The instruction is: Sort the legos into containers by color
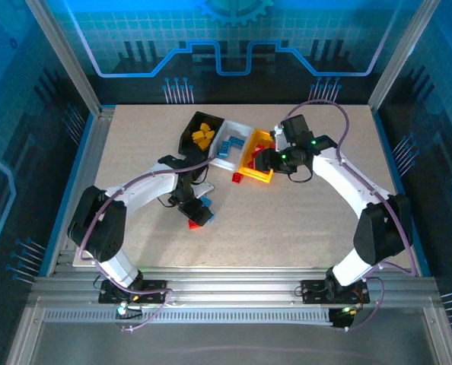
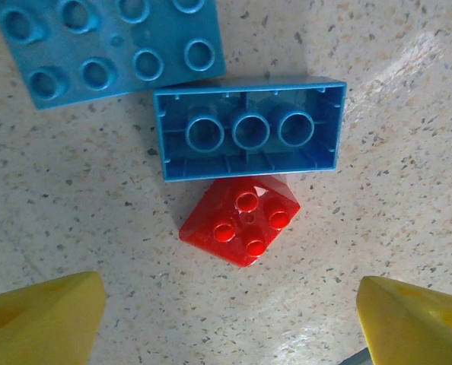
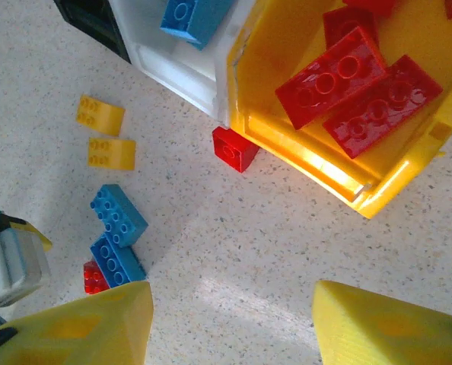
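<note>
Three legos lie clustered on the table, left of centre and nearer than the bins. A red brick sits studs up, one corner against the long side of an inverted blue brick whose hollow underside, with three tubes, faces upward. A studded blue brick lies just beside the inverted one, on the side away from the red brick.

The left gripper hangs above this cluster. Its yellow fingers are spread wide with bare table between them, and it grips nothing.

The containers stand in a joined row slanting from far left to near right:
- The black bin holds yellow bricks.
- The white bin holds blue bricks.
- The yellow bin holds red bricks.

A loose red brick touches the near wall of the yellow bin, close to where it joins the white bin. A yellow brick and a second yellow brick lie near each other on the table between the bins and the cluster.

The right gripper is poised above the yellow bin. Its jaws are parted and hold nothing.
</note>
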Tool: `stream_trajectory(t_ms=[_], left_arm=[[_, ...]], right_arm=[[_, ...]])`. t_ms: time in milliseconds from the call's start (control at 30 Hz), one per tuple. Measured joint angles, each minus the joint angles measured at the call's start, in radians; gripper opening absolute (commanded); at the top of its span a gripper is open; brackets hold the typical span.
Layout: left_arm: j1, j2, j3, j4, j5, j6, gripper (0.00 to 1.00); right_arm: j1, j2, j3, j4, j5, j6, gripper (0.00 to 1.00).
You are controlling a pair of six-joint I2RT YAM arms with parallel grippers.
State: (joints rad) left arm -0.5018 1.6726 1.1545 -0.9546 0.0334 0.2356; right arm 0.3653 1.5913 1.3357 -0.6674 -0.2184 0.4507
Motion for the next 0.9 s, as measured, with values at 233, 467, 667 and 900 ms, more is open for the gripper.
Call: stream_trajectory(t_ms=[233,467,667,900], left_arm=[[-0.016,0.027,-0.035,0.040,-0.018,0.010,0.81],[-0.016,0.066,-0.067,0.081,-0.034,0.005,0.73],[-0.027,0.084,-0.078,0.112,-0.056,-0.002,0.70],[-0.072,0.118,-0.078,0.143,-0.110,-0.036,0.62]], right_arm=[[0.000,-0.010,0.000,0.008,0.004,0.003,0.58],[0.000,-0.010,0.000,0.008,0.009,0.024,0.57],[0.000,-0.010,0.000,0.008,0.019,0.039,0.57],[0.013,-0.010,0.001,0.007,0.027,0.047,0.57]])
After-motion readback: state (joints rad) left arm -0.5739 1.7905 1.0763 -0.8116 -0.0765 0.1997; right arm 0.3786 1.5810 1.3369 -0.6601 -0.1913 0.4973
